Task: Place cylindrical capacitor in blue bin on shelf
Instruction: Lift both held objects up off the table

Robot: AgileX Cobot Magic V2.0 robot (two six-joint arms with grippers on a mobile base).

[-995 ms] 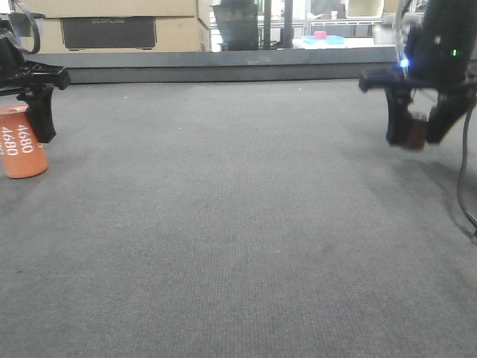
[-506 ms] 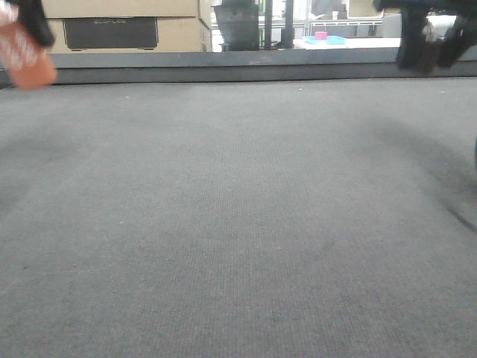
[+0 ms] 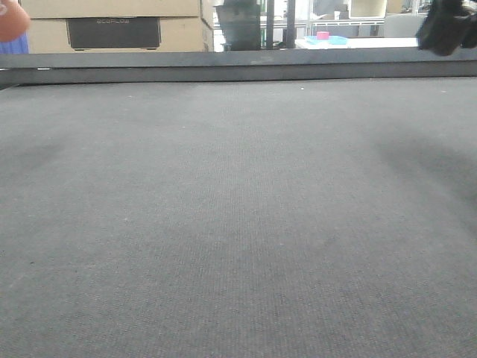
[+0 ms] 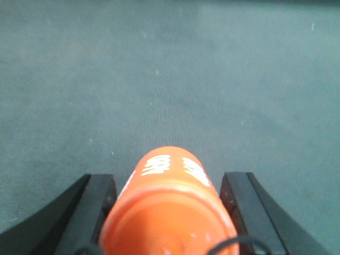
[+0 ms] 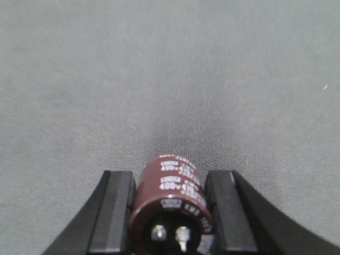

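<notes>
A grey, finely ribbed mat [image 3: 238, 224] fills my front view and ends at a dark rail [image 3: 238, 68] along its far edge. Behind the rail stand cardboard boxes [image 3: 182, 33]. Farther back is a light-blue tray [image 3: 332, 40] with a small pink object [image 3: 321, 34] on it.

On my right wrist camera, the right gripper [image 5: 170, 178] is clamped on the cylindrical capacitor [image 5: 171, 212]. Its two black fingers [image 5: 114, 212] press the dark brown sleeve from either side. The capacitor lies lengthwise between them, with its terminal end facing the lens and white print running along the top. A soft shadow sits on the mat just beyond it. From the front, this gripper is only a black shape in the top right corner, well above the mat, and I cannot make out the capacitor there.

The left wrist camera shows the left gripper [image 4: 167, 179] closed around an orange cylinder [image 4: 170, 223] with white lettering, one black finger tight against each side. In the front view, only an orange edge shows in the top left corner.
</notes>
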